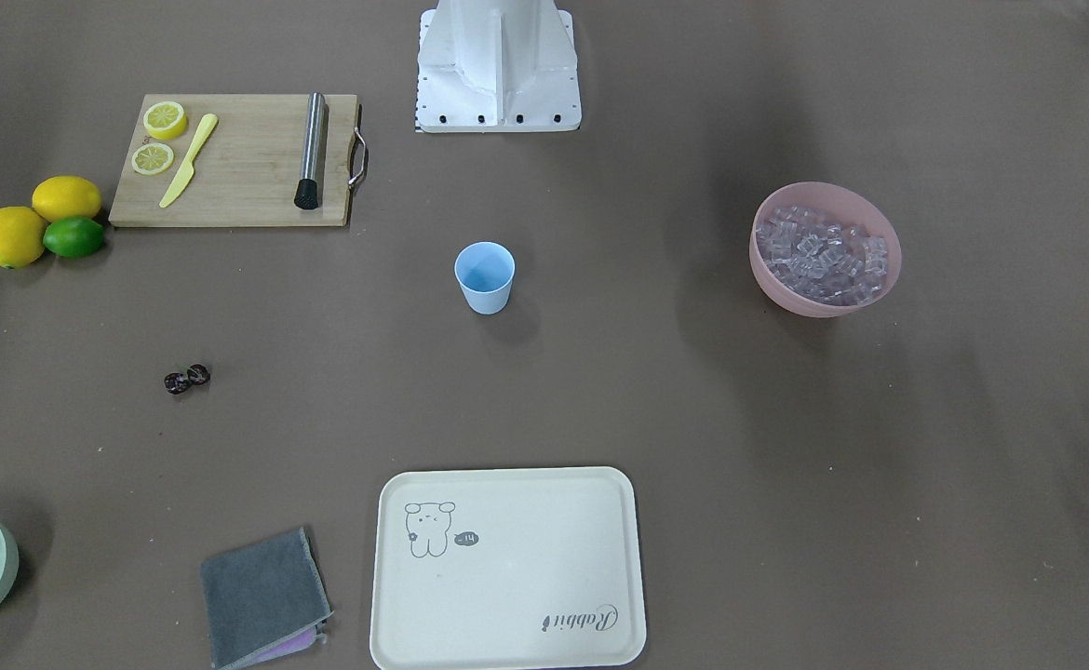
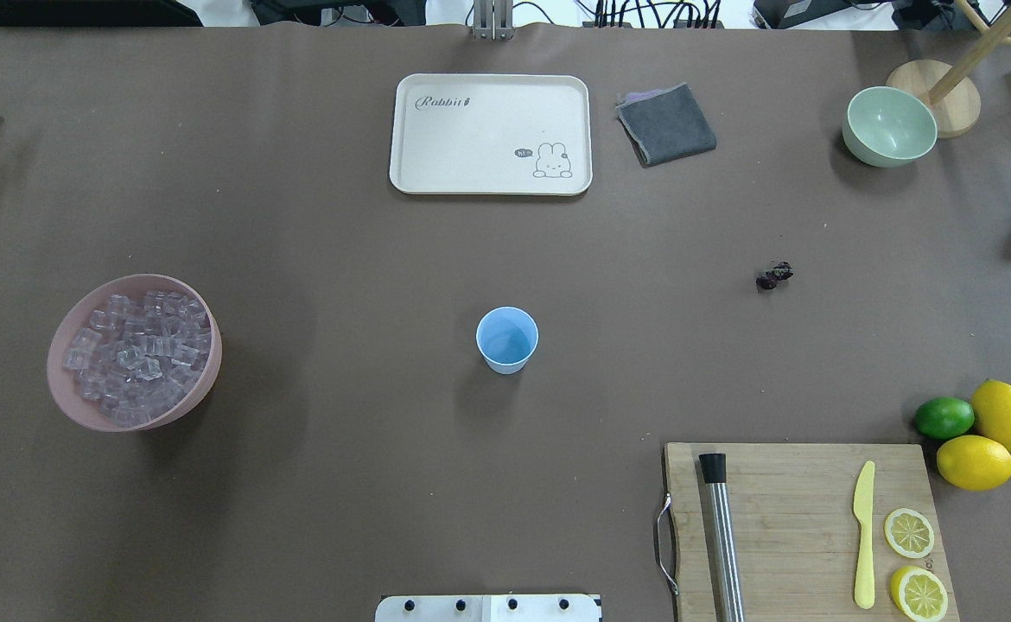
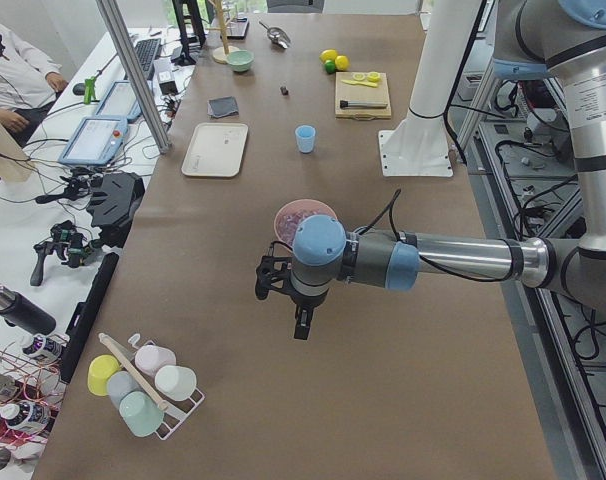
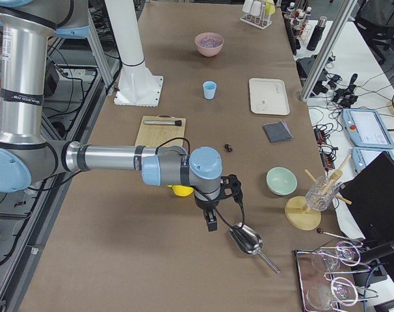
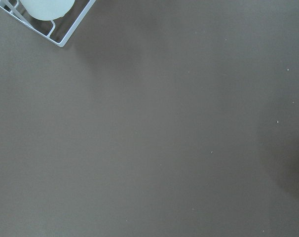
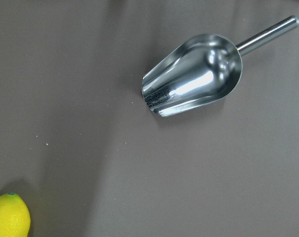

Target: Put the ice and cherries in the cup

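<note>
The left gripper [image 3: 301, 325] hangs over bare table at the far left; it is fully open. Next, the pink bowl [image 2: 201, 387] holds the heaped ice [image 2: 134, 354], likely on that arm's side. Mid-table, the cup [image 2: 506, 341] stands upright and empty. The cherries [image 2: 773, 276] lie loose to its right. The right gripper [image 4: 212, 221] hovers near a metal scoop [image 6: 194, 74], also fully open.
</note>
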{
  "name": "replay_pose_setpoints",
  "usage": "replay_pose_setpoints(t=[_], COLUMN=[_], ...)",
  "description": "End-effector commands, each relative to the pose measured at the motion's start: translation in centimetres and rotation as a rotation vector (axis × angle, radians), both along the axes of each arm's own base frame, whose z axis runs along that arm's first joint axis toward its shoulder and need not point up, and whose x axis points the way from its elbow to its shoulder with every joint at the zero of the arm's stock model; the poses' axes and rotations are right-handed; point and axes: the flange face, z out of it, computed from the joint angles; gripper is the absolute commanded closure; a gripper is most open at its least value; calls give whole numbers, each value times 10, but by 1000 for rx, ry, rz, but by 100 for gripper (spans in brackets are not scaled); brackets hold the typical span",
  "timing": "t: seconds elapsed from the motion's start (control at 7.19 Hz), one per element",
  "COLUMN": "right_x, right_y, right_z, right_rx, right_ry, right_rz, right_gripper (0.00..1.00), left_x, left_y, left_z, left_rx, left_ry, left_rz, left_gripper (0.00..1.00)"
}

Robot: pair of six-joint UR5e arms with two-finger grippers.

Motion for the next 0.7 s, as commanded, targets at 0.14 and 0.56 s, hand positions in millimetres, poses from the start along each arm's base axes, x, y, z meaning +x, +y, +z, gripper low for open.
replay_pose_setpoints(t=[0.14, 0.56], right_x=[-5, -7], right_y=[-5, -5], right_z=[-7, -7], right_rx=[8, 12], right_ry=[-33, -45], right_rz=[-3, -8], right_gripper=[0, 0], left_x=[-6, -3], left_y=[6, 8], left_z=[-23, -23], left_rx=[52, 75], left_ry=[3, 4], left_rz=[-18, -3], left_gripper=[2, 2])
